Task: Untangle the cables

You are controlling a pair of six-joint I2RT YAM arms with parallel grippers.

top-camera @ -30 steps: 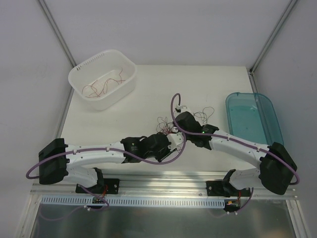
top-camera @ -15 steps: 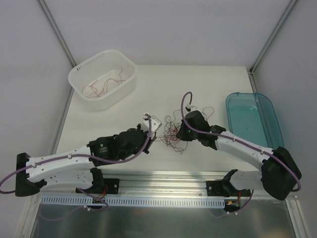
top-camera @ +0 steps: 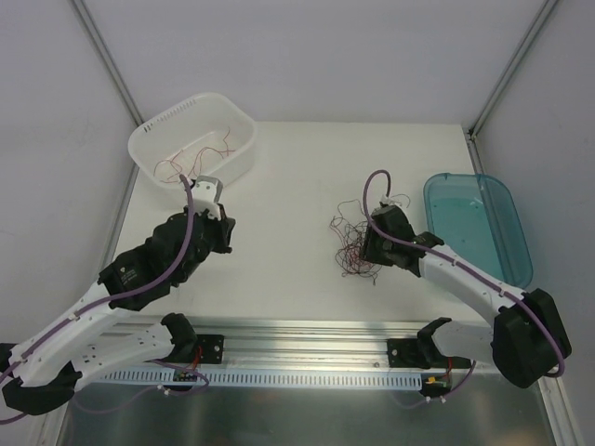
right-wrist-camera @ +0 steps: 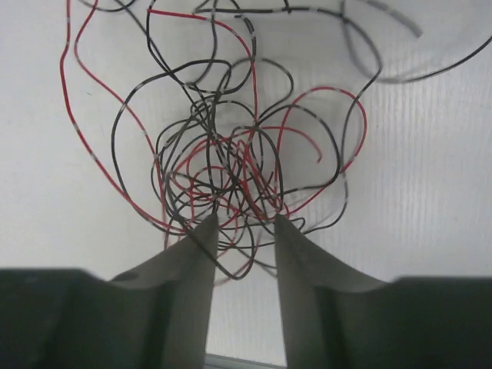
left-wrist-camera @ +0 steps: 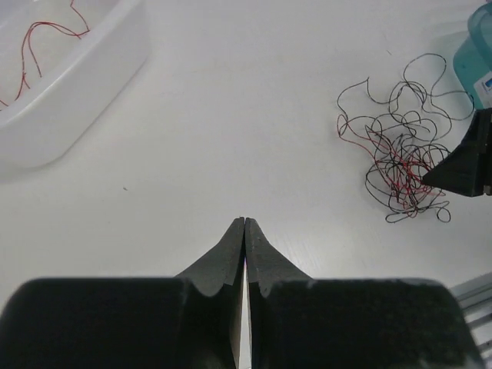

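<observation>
Having drawn away closed, the left tool (left-wrist-camera: 244, 223) leaves the cables (right-wrist-camera: 223, 169) beneath the parted right tool (right-wrist-camera: 242, 223).

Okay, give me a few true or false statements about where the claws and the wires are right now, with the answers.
1. The left claw is shut, with nothing showing between its fingers. True.
2. The right claw is clamped fully shut. False: it is open, its fingers straddling strands of the tangle.
3. The white basket has a few red wires in it. True.
4. The tangle lies inside the teal bin. False: it lies on the table, beside the bin.
5. The tangle is all red. False: it mixes red and black strands.
</observation>
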